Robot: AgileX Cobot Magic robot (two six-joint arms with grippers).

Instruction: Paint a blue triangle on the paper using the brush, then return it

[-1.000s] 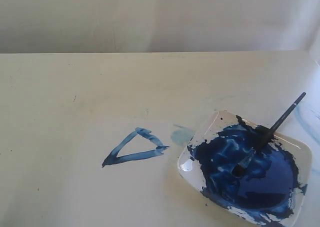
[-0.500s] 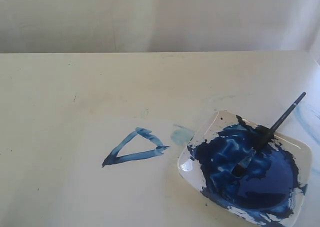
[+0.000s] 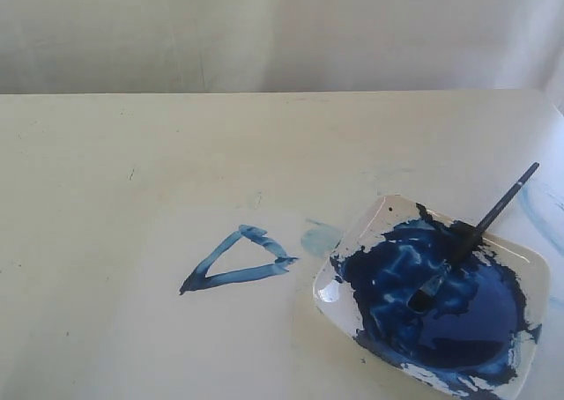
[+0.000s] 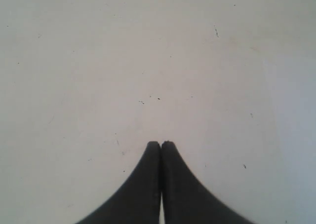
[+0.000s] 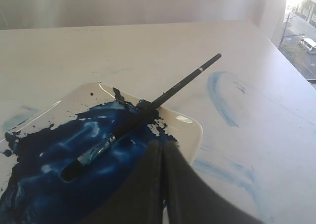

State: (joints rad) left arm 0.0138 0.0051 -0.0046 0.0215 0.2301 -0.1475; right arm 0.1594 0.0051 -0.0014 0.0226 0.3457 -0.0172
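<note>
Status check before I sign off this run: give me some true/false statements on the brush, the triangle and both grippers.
1. The brush lies in the dish, bristles in the paint. True.
2. The right gripper holds the brush. False: it is shut on nothing, back on the near side of the dish; the brush lies free.
3. The triangle is painted to the left of the dish in the exterior view. True.
4. The left gripper is open. False: its jaws are pressed together, empty.
</note>
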